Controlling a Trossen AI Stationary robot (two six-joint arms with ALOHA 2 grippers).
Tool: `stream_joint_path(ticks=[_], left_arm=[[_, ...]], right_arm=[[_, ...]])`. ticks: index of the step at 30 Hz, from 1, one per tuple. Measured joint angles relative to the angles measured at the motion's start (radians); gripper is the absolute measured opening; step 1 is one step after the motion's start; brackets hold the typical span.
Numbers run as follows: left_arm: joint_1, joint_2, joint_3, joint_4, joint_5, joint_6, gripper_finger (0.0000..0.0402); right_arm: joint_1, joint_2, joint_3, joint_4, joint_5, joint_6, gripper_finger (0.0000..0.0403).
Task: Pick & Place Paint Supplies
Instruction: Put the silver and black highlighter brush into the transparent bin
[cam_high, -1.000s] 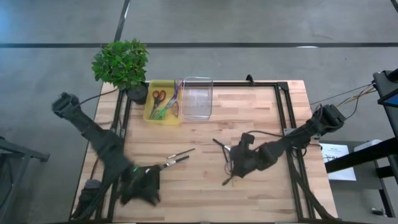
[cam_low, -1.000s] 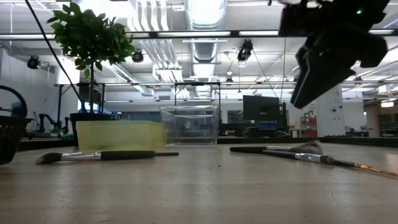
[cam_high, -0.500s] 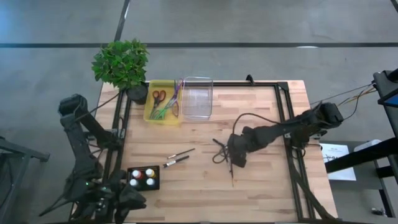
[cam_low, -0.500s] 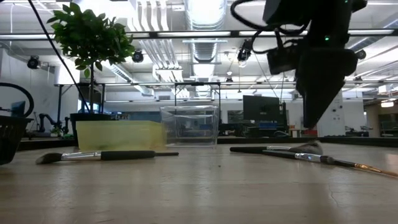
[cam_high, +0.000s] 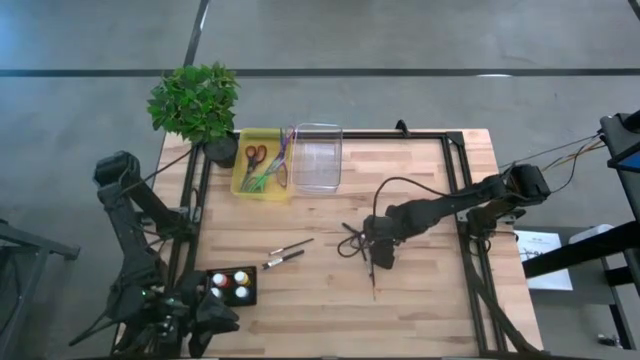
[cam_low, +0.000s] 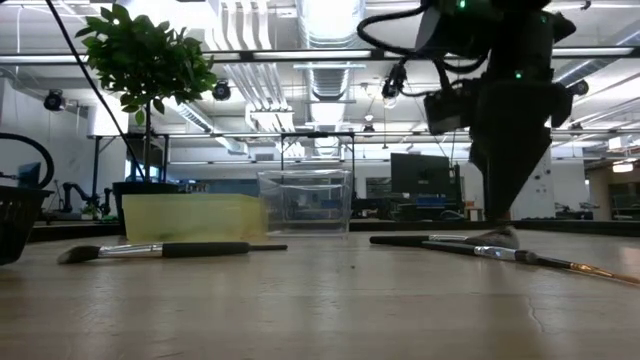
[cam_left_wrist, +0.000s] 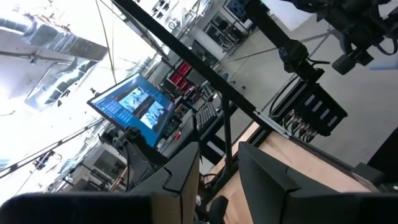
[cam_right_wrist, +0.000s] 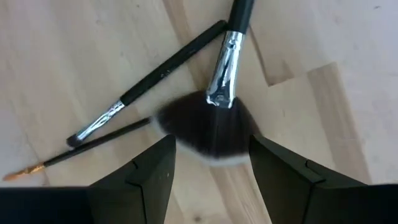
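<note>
The right gripper (cam_right_wrist: 208, 177), fingers spread and empty, hangs over the fan brush (cam_right_wrist: 214, 127) at table centre, handle toward 12 o'clock in the wrist view. Two thin brushes (cam_right_wrist: 149, 81) lie beside it. The paint tray (cam_high: 231, 286) holds small bottles; the yellow bin (cam_high: 259, 165) holds scissors. The left gripper (cam_left_wrist: 217, 180), parted, waits above the table near its 8 o'clock corner.

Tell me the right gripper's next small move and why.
Probably lower straight down and close. The right gripper is open, its fingers on either side of the fan brush, whose bristles lie flat on the table. It hovers just above the brush in the low view, so nothing is gripped yet.
</note>
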Motion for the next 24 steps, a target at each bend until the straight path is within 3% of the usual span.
stream_joint_path(ticks=[11, 14, 18, 24], left_arm=[[0.002, -0.001, 0.000, 0.000, 0.005, -0.003, 0.0116], [0.004, -0.001, 0.000, -0.001, 0.004, -0.004, 0.0116], [0.004, -0.001, 0.000, -0.001, 0.004, -0.004, 0.0116], [0.004, -0.001, 0.000, -0.014, 0.004, -0.029, 0.0116]], right_arm=[[-0.015, 0.092, -0.072, 0.155, -0.038, -0.021, 0.0195], [-0.016, 0.095, -0.061, 0.152, -0.033, -0.049, 0.0150], [-0.016, 0.088, -0.055, 0.152, -0.034, -0.057, 0.0037], [0.022, 0.066, -0.044, 0.140, 0.034, -0.070, 0.0011]])
